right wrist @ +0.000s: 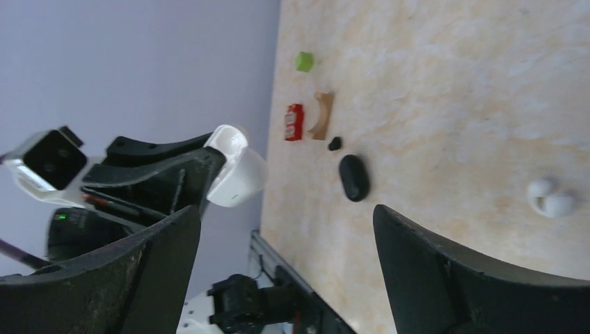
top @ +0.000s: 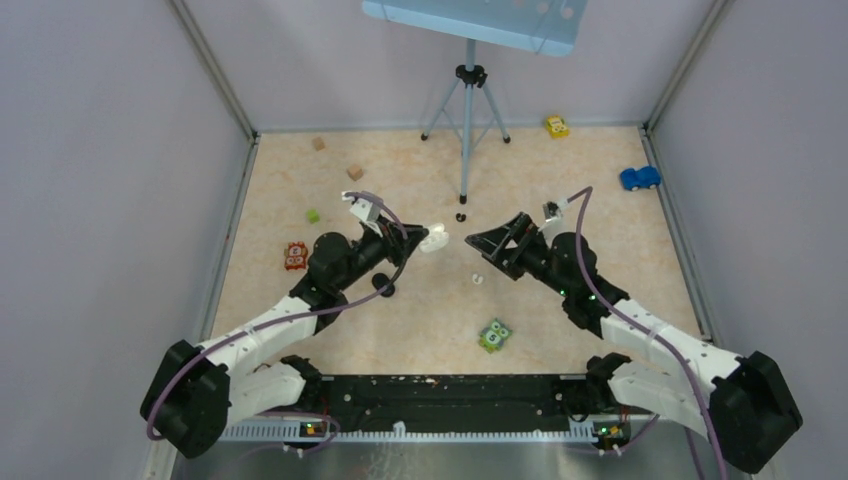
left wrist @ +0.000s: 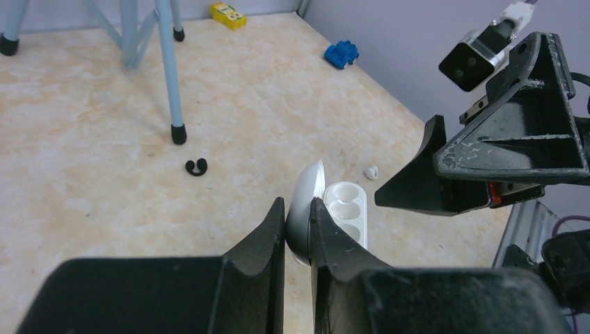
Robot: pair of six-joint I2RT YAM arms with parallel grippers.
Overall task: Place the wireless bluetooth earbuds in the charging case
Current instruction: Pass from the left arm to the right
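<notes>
My left gripper (left wrist: pixel 298 206) is shut on the lid of an open white charging case (left wrist: pixel 344 209), held above the table with its empty wells showing. In the top view the case (top: pixel 435 240) hangs at the left gripper's (top: pixel 424 241) tips, close to my right gripper (top: pixel 481 243). The right gripper (right wrist: pixel 285 216) is open and empty, facing the case (right wrist: pixel 236 174). A white pair of earbuds (right wrist: pixel 552 198) lies on the table (top: pixel 477 279) below the right gripper. A black pair of earbuds (left wrist: pixel 196 167) lies near the tripod foot (top: pixel 460 216).
A black case (right wrist: pixel 354 177) lies on the table near a red toy (right wrist: pixel 294 122) and a wooden arch (right wrist: pixel 321 115). A tripod (top: pixel 467 110) stands at the back centre. A blue car (top: pixel 639 178), a yellow owl tile, a green owl tile (top: pixel 494 335) and tan cubes (top: pixel 354 172) are scattered around.
</notes>
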